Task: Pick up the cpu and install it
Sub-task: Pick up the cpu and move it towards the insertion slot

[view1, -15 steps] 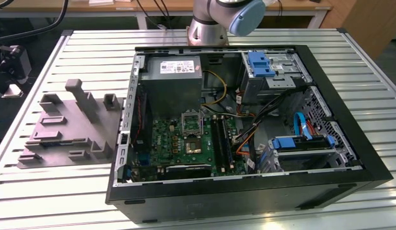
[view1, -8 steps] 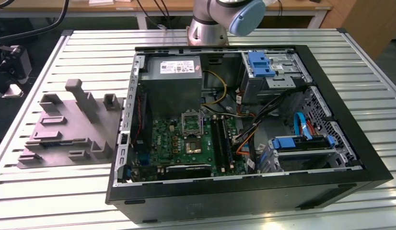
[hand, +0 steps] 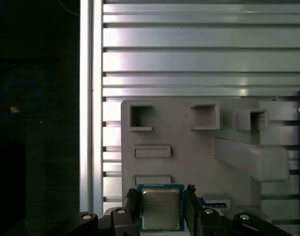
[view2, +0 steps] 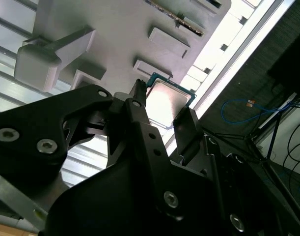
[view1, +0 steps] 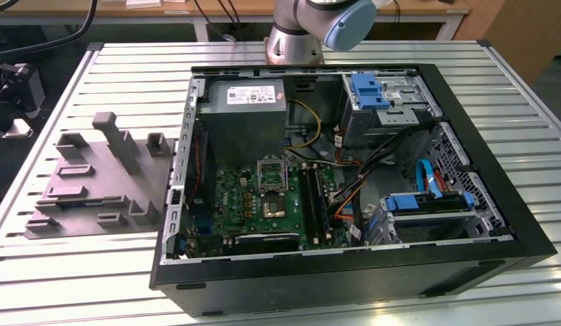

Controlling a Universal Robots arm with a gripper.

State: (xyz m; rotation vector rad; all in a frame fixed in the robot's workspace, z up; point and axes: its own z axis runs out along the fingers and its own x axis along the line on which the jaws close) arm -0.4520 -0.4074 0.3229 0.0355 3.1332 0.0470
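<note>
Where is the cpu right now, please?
In both wrist views the cpu sits right at the gripper, over the grey fixture, near the edge of the slatted table.

Square cpu (hand: 160, 209), dull silver top, teal rim, flat at the edge of the grey fixture (hand: 189, 142)

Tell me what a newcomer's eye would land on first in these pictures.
In the exterior view, the open black case, its green board bare, lies on the slatted table, with a grey fixture at the exterior view's left. In both wrist views the shiny cpu sits pinched in the tool, with that fixture behind it.
</note>
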